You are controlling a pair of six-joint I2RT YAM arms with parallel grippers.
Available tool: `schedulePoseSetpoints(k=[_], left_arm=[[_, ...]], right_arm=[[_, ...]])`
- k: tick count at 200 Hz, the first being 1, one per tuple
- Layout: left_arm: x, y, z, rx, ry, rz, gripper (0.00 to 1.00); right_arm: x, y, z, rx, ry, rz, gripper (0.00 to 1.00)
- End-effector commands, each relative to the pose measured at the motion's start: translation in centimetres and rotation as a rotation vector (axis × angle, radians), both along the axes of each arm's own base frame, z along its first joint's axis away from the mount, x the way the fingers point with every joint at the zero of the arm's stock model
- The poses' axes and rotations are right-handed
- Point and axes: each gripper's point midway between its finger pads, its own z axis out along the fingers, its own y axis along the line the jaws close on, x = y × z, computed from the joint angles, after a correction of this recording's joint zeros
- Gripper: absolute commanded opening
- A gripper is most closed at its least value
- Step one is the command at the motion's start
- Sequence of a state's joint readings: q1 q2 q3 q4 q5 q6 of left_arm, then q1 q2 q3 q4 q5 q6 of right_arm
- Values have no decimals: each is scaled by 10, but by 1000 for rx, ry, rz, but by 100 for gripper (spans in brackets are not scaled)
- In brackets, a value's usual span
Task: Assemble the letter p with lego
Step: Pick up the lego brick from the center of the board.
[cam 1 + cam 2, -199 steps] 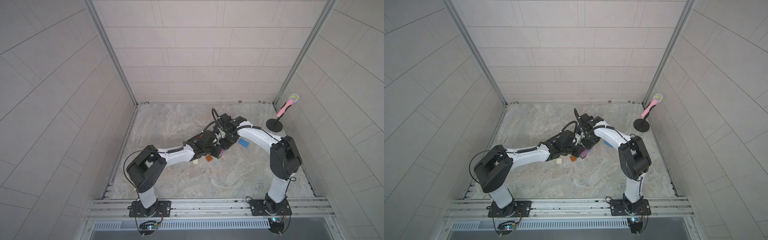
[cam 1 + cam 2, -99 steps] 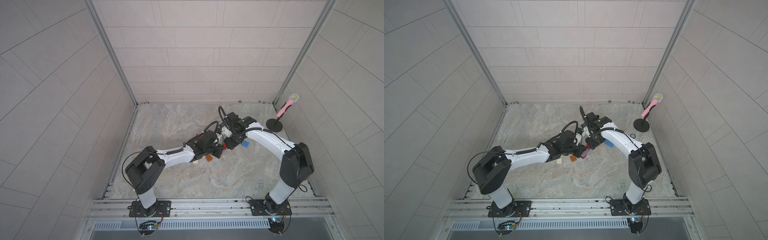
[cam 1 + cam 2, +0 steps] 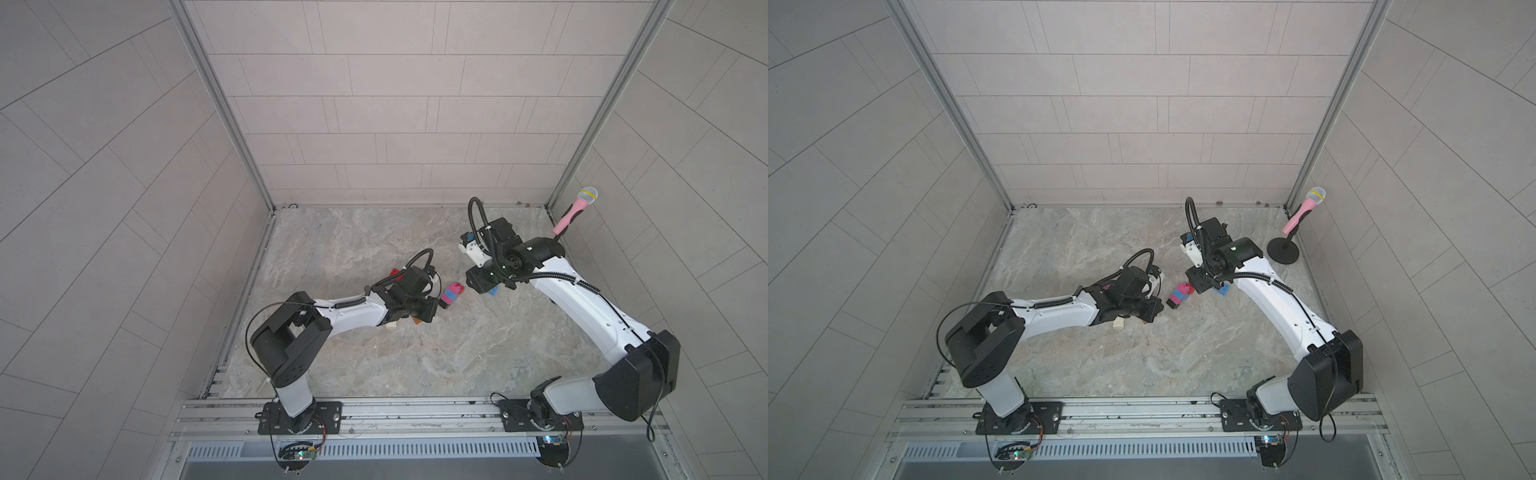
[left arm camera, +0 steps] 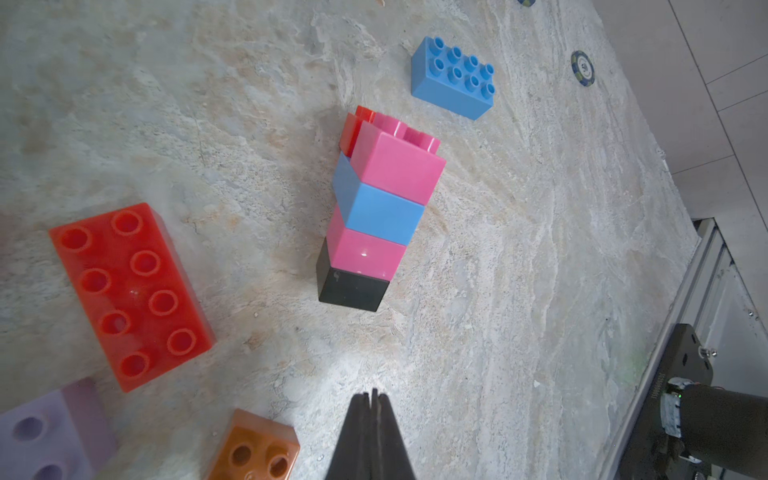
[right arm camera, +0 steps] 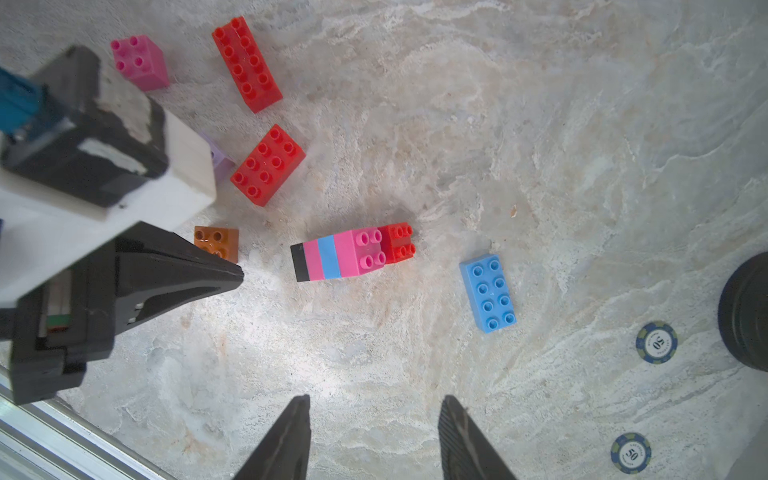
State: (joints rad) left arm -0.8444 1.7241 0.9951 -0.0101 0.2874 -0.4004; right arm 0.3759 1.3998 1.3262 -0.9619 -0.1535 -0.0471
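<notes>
**Lego column lying between two empty end effectors**

The left end effector (image 4: 371,401) is being held with its jaws pressed together, nothing between them, over the tabletop (image 4: 519,291). Just beside its tips an orange-brown square brick (image 4: 253,449) is lying. A lilac brick (image 4: 45,428) and a red oblong brick (image 4: 129,295) are lying further out on that same side. In a top view, a cream brick (image 3: 390,325) is being partly covered by its wrist.

Ahead of the tips, and apart from them, the lego column (image 4: 374,208) is lying on its side. Black is nearest, then pink, blue and pink. A small red brick (image 4: 353,129) is touching the far, studded end; whether it is clipped on cannot be told. Beyond the column a blue oblong brick (image 4: 451,83) is resting studs up, with a poker chip (image 4: 584,68) further off.

The right end effector (image 5: 376,401) is being held with its jaws a modest width apart and empty, facing the column's studded end. The column is lying well ahead of it. Farthest from it, past the left end effector, a pink square brick (image 5: 139,62) and a long red brick (image 5: 247,62) are lying. Behind the right arm, a pink microphone (image 3: 575,208) is standing in the corner.
</notes>
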Motion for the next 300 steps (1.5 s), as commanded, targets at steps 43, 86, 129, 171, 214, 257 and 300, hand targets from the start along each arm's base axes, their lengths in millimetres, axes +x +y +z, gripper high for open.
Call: schedulePoseSetpoints(k=[43,86,129,171,214,257,300], left_arm=[[10,-13,43,65,-288,-274,73],[8,-28,22,102,-299,-424,81],[28,-43,7,146,-300,-430,84],[53,-51,-7,236,-311,-403,84],[66,-62,-23,267,-282,-396,83],[68,-61,-34,289,-259,-390,77],[69,-62,-41,300,-242,-388,67]], right_arm=[[31,-53,60,189,-222,-212,61],[42,-81,72,234,-263,-291,63],[45,-79,67,263,-253,-292,63],[46,-78,60,263,-235,-294,63],[47,-79,56,260,-224,-297,63],[48,-79,54,260,-219,-296,62],[48,-78,53,261,-215,-295,61]])
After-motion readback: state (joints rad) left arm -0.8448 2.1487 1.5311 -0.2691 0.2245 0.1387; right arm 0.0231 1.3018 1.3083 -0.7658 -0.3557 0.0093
